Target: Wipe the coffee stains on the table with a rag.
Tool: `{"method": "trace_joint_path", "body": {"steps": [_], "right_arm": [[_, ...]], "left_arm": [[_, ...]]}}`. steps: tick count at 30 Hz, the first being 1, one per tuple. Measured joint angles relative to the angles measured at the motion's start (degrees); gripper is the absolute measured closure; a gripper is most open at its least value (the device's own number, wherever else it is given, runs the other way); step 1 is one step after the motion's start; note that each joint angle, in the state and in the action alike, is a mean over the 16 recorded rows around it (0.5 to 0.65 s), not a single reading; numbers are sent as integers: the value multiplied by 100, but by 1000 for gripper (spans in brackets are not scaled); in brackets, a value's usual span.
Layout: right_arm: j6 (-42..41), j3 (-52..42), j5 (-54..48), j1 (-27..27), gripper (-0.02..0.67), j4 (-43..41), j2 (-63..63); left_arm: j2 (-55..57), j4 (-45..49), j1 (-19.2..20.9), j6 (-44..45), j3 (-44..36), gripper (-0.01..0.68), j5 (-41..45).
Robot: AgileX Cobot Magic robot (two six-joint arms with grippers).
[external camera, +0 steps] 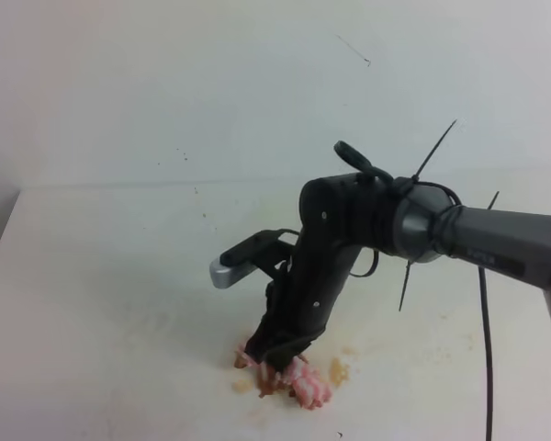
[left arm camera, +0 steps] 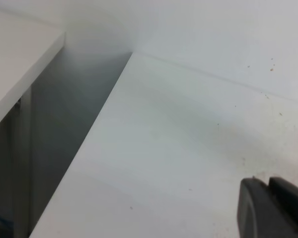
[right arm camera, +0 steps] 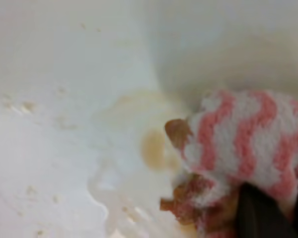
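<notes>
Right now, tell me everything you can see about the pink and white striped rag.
The pink and white striped rag is a small, fluffy, bunched cloth with wavy stripes and brownish wet patches along its lower edge. It lies on the white table, pressed down and gripped from above by the right gripper. Tan coffee stains sit beside it; the right wrist view shows a pale smear next to its stained edge.
</notes>
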State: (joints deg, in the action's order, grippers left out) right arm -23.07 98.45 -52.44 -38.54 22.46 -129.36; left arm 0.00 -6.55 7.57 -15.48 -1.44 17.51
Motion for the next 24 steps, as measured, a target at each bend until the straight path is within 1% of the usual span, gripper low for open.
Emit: {"method": "trace_joint_path", "body": {"steps": [6, 13, 19, 24], "right_arm": [[234, -350, -40, 386, 611, -534, 236], [-65, -888, 197, 796, 611, -588, 692], [-451, -1156, 373, 932, 611, -485, 1092], [-448, -1130, 367, 940, 597, -784, 1385]], "left_arm": [[0, 0, 0, -4, 0, 676, 0], [0, -1, 0, -6, 33, 676, 0], [-35, -1, 1, -3, 55, 675, -25], [-35, -1, 1, 0, 66, 675, -25]]}}
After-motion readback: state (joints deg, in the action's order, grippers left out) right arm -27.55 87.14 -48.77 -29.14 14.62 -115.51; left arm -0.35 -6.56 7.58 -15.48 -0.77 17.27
